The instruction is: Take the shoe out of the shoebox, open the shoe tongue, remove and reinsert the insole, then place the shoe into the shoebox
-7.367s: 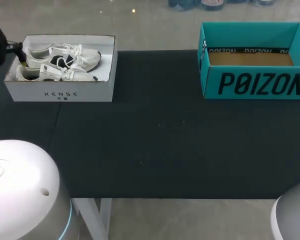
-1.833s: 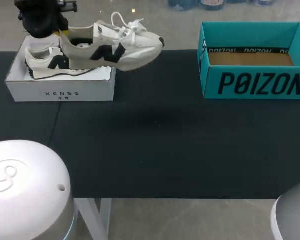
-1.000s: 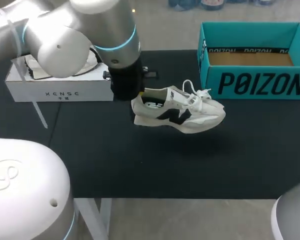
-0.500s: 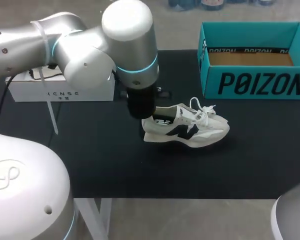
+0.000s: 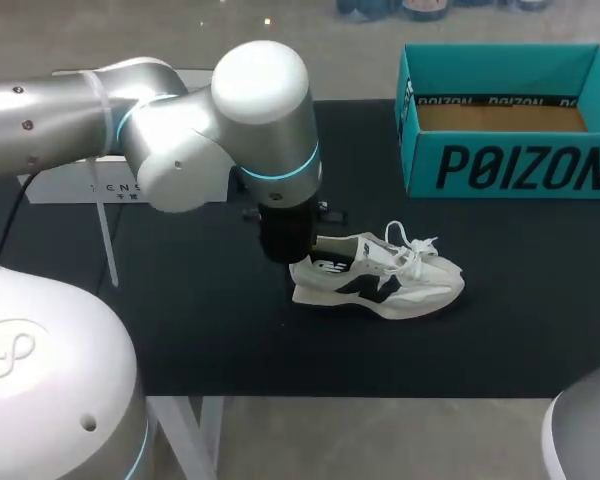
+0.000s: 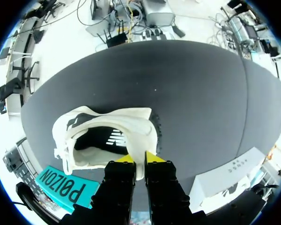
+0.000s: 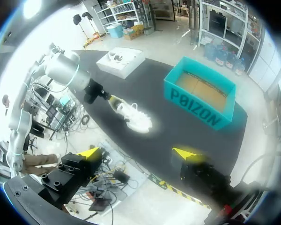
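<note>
A white sneaker (image 5: 380, 280) with a dark logo lies upright in the middle of the black mat, toe pointing right, its sole on or just over the mat. My left gripper (image 5: 298, 252) comes down at its heel. In the left wrist view the left gripper (image 6: 139, 161) is shut on the heel collar of the sneaker (image 6: 107, 136). The white shoebox (image 5: 55, 185) at the back left is mostly hidden behind my left arm. From high off the table's front, my right gripper (image 7: 139, 153) stands open and holds nothing, with the sneaker (image 7: 136, 119) far ahead of it.
An open teal shoebox (image 5: 510, 120) stands at the back right, a brown floor showing inside. It also shows in the right wrist view as the teal box (image 7: 201, 96), with the white box (image 7: 119, 61) farther off. My left arm (image 5: 180, 130) spans the mat's left half.
My left arm carried the sneaker forward and rightward, from the white shoebox to resting at mat level. The right gripper has not changed.
</note>
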You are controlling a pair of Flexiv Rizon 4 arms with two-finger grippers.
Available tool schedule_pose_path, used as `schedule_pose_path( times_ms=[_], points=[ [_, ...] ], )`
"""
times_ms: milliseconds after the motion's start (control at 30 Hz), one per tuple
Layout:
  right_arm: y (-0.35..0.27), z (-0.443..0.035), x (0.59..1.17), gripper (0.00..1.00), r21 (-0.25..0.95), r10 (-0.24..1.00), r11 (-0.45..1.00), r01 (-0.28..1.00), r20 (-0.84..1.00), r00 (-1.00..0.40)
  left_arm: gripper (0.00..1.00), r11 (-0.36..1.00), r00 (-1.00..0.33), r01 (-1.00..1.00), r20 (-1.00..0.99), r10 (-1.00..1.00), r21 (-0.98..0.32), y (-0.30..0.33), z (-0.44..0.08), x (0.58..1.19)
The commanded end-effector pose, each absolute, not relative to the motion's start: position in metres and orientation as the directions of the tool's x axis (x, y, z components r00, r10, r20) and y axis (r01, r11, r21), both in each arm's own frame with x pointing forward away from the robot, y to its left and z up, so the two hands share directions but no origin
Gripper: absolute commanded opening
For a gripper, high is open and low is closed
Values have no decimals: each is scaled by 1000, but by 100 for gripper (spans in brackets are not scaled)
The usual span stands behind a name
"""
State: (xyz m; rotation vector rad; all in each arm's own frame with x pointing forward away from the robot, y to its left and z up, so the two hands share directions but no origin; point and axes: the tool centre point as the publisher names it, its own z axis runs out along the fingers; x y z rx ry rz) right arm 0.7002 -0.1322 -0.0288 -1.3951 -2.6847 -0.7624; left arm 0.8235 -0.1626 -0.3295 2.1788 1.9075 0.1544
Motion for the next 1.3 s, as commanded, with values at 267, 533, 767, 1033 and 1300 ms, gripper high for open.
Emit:
schedule_pose_path(
  times_ms=[267, 533, 767, 1033, 1300],
  points=[
    [-132, -27, 703, 100, 404, 763, 483, 776, 239, -600, 100, -80, 90, 967, -32, 995, 243, -161, -339, 825],
    [-132, -27, 703, 100, 404, 763, 483, 776, 239, -600, 100, 58, -34, 954, -87, 996, 295, -149, -298, 832],
    [-132, -27, 703, 100, 404, 763, 483, 776, 239, -600, 100, 283, -246, 942, -202, 948, 181, -116, -277, 832],
    [-132, -27, 703, 100, 404, 763, 483, 776, 239, -600, 100, 416, -410, 908, -339, 847, -57, -69, -280, 812],
    [-132, -27, 703, 100, 404, 763, 483, 776, 239, -600, 100, 547, -567, 819, -398, 721, -175, -41, -280, 798]
  ],
)
